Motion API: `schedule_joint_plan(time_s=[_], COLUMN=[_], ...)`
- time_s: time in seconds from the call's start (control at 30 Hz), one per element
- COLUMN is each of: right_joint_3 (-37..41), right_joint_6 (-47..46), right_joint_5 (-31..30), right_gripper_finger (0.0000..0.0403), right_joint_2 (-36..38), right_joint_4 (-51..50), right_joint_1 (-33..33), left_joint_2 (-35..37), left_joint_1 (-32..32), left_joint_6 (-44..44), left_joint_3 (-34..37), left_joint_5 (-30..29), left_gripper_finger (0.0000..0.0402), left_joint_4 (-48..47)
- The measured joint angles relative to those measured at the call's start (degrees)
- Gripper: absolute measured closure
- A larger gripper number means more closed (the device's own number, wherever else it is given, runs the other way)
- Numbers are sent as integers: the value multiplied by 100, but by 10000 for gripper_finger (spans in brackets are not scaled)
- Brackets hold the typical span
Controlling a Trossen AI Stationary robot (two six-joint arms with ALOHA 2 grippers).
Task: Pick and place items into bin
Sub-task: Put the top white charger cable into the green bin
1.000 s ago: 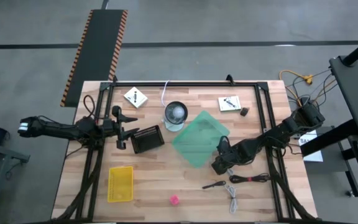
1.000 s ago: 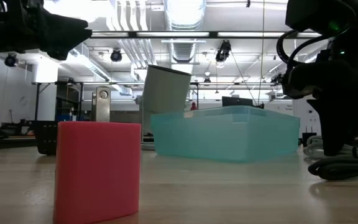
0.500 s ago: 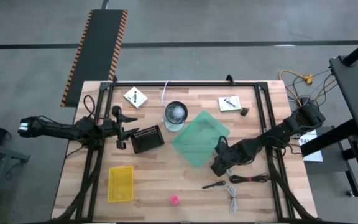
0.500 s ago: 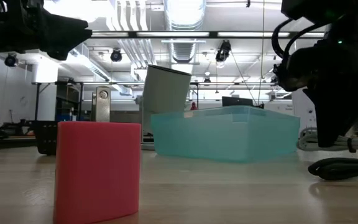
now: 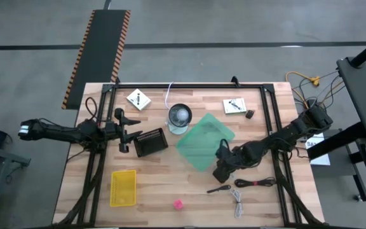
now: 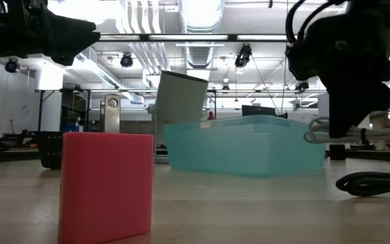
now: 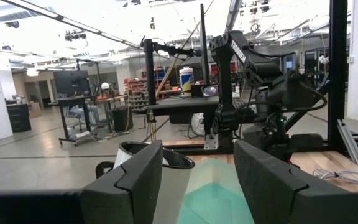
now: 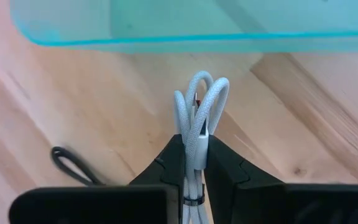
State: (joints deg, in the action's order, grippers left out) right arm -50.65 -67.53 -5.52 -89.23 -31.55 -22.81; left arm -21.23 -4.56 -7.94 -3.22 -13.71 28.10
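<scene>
My right gripper [image 5: 220, 172] [image 8: 193, 148] hovers just off the near-right edge of the teal bin [image 5: 203, 141] and is shut on a white coiled cable [image 8: 199, 102]. A second white cable [image 5: 237, 204], a dark thin cable [image 5: 257, 183], a black coiled cable and a tiny pink object [image 5: 178, 204] lie on the table nearer the near edge. Two white packets [image 5: 138, 99] [image 5: 234, 105] lie flat by the far edge. My left gripper [image 5: 123, 131] is open and waits at the table's left, beside a black basket [image 5: 150, 143]. My right gripper pinches the bundled strands of the white cable [image 8: 194, 138] between its two fingers [image 8: 166, 163]. The looped end [image 8: 202, 87] sticks out past the fingertips. The cable is lifted clear of the table; in the low view its other part [image 6: 320, 135] runs out level from the gripper.
A round clear-grey cup [image 5: 179, 116] stands at the bin's far-left side. A yellow basket [image 5: 123, 187] lies near the near-left corner, and a small dark object [image 5: 250, 114] sits by the right packet. Black frame rails [image 5: 275, 146] run along the table's sides.
My right gripper has risen and shifted slightly toward the table's left, along the bin's near-right edge, staying shut. The white cable has come up with it and hangs clear of the table.
</scene>
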Motion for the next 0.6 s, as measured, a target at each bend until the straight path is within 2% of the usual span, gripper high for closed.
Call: schedule_joint_plan(time_s=[0.33,0.6], right_joint_3=[-516,-634], right_joint_6=[308,325], right_joint_5=[-451,-919], right_gripper_finger=[377,377], right_joint_2=[18,234], right_joint_4=[-693,-751], right_joint_1=[-213,-361], left_joint_2=[0,0], left_joint_1=[0,0], left_joint_6=[0,0], left_joint_3=[0,0], left_joint_5=[1,0], left_gripper_finger=[219,219], left_joint_4=[4,24])
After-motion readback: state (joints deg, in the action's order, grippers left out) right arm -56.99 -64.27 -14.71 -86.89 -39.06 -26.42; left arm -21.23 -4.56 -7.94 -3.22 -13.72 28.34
